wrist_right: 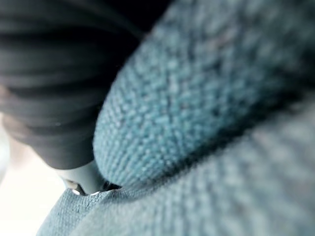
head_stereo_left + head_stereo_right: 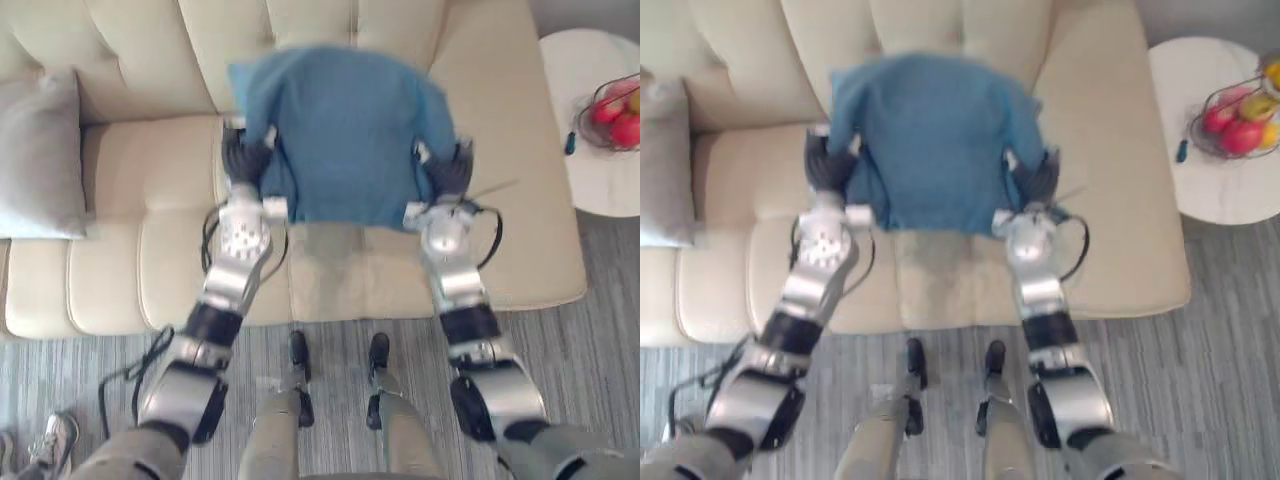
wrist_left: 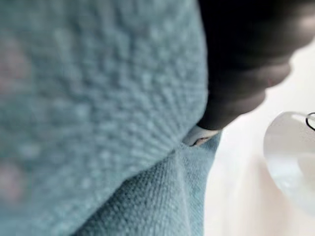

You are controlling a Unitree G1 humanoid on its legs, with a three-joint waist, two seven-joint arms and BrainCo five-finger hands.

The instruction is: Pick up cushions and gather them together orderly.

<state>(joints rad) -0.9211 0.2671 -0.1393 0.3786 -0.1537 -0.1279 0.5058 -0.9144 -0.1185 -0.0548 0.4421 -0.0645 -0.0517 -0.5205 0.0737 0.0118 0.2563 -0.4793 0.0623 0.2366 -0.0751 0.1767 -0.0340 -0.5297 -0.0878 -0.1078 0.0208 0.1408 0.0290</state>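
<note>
Blue cushion (image 2: 340, 135) is hanging over the sofa (image 2: 150, 250), left hand (image 2: 245, 157) and right hand (image 2: 450, 170) pinching opposite edges, likely for carrying.

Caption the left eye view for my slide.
Left hand and right hand hold a blue cushion between them over the cream sofa; a grey cushion sits at its left end.

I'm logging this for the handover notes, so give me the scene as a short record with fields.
held item: blue cushion, between both hands over the cream sofa
left hand: at the cushion's left edge
right hand: at its right edge
other cushion: grey cushion, at the sofa's left end
nearby: white round table right of the sofa, bearing a wire fruit basket
</note>
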